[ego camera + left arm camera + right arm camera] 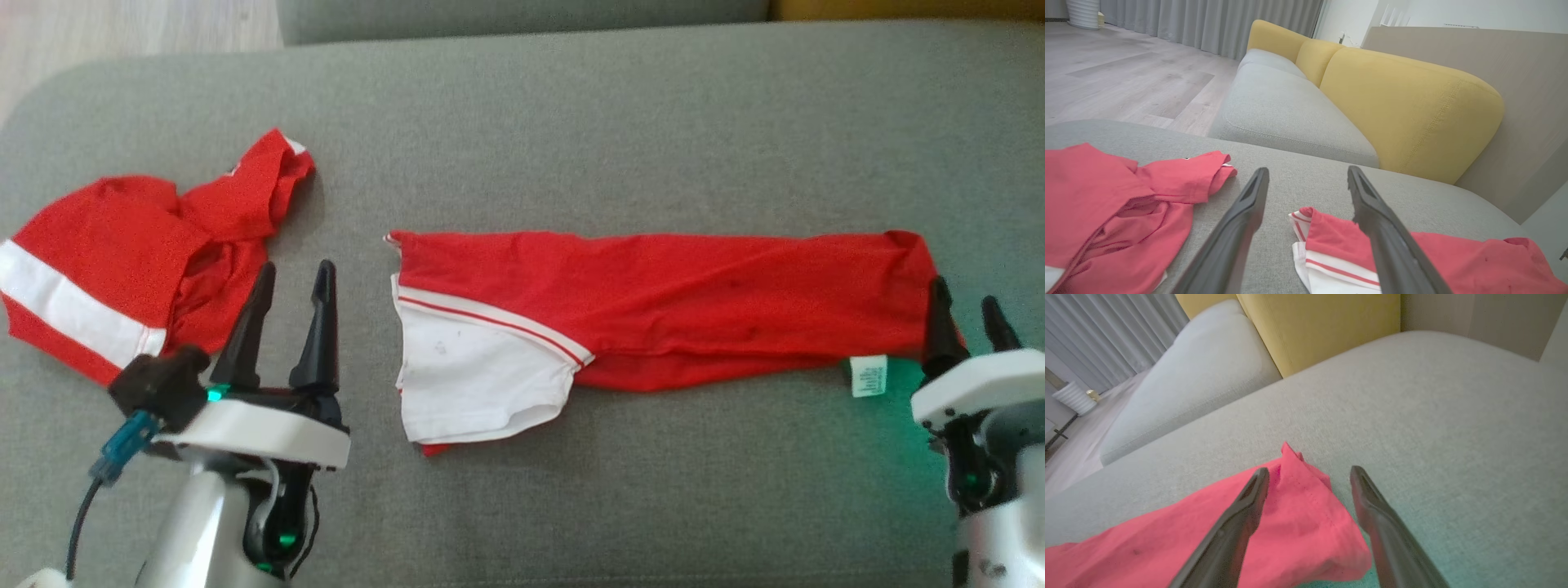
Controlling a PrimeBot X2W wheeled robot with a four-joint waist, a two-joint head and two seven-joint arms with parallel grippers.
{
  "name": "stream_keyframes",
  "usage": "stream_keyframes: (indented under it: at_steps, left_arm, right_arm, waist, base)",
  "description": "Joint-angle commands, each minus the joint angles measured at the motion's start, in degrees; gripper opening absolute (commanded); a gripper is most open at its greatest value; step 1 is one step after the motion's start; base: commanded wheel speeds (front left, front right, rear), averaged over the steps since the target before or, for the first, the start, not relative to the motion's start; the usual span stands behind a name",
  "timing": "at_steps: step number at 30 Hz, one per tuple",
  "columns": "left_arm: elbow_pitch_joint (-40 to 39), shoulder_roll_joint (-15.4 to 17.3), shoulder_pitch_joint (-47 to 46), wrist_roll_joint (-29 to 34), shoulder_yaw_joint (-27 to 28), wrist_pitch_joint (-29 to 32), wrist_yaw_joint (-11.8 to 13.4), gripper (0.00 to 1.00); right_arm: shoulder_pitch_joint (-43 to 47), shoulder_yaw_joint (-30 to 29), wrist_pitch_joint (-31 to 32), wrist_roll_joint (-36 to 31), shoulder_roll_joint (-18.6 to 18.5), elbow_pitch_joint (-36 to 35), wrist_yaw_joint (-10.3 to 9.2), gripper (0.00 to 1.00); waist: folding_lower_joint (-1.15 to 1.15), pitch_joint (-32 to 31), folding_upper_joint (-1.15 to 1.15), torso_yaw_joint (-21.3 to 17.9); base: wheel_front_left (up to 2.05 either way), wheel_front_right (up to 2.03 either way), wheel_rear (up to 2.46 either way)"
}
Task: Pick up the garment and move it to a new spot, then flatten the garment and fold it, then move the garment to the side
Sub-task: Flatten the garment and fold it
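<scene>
Garment (pixel 694 294) stretched on sofa (pixel 620 122), left gripper (pixel 296 266) jaws apart, right gripper (pixel 964 292) jaws apart

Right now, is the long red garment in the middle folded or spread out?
Folded: the long red garment lies as a narrow band, red layers overlapping along it, white sleeve lying over its left end.

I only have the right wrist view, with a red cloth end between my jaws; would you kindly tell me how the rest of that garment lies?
Observer: The garment runs left as a long folded strip, ending in a white panel with a red stripe.
Operator: Thank you. Is anything else lying nearby?
Observer: A second red garment lies crumpled at the far left, apart from the strip.
Operator: And my other arm?
Observer: The left gripper hovers by the gap between them, jaws open and empty.
</scene>
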Motion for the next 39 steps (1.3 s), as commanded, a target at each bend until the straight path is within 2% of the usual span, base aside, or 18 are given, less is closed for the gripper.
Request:
stream_keyframes:
  at_steps: [1,10,19,20,21,22,31,39]
  left_arm:
    - [-1.3,0.2,-2.8,0.6,2.5,-0.7,-0.3,1.00]
    - [-0.3,-0.7,-5.0,1.8,3.3,-0.7,-1.5,1.00]
    - [0.2,-1.1,-6.1,2.0,4.9,-0.7,-1.8,1.00]
    - [0.2,-1.1,-6.2,2.0,5.2,-0.7,-1.8,1.00]
    - [0.1,-1.2,-6.3,2.1,5.4,-0.7,-1.8,1.00]
    - [0.1,-1.2,-6.4,2.1,5.6,-0.7,-1.8,1.00]
    - [-0.4,-1.0,-7.0,2.0,6.1,-0.7,-1.8,1.00]
    - [-0.3,-1.0,-6.3,2.1,5.7,-0.7,-1.8,1.00]
  right_arm:
    - [-2.7,0.7,0.9,-0.8,0.0,-1.0,-0.05,1.00]
    - [-8.2,-4.0,7.0,-4.8,1.6,5.4,-0.05,1.00]
    - [-8.6,-1.7,11.0,-3.5,2.0,5.3,-0.05,1.00]
    - [-8.4,-1.4,11.6,-3.2,2.0,5.1,-0.05,0.81]
    - [-8.3,-1.2,11.9,-2.9,2.1,4.8,-0.05,0.25]
    - [-8.1,-1.1,12.1,-2.7,2.1,4.5,-0.05,0.00]
    - [-8.0,-4.5,11.3,-4.1,-0.6,2.6,-0.05,0.00]
    - [-9.7,-12.8,8.3,-11.4,-4.8,4.0,-0.05,0.00]
  waist:
    - [0.00,1.2,0.00,0.4]
    - [0.00,5.0,0.00,1.4]
    - [0.00,5.8,0.00,1.3]
    - [0.00,5.9,0.00,1.2]
    - [0.00,5.9,0.00,1.1]
    - [0.00,5.9,0.00,1.0]
    - [0.00,5.8,0.00,0.6]
    - [0.00,4.6,0.00,0.8]
  base:
    - [0.00,0.00,0.00]
    - [0.00,0.00,0.00]
    - [0.00,0.00,0.00]
    - [0.00,0.00,0.00]
    - [0.00,0.00,0.00]
    - [0.00,0.00,0.00]
    - [0.00,0.00,0.00]
    - [0.00,0.00,0.00]
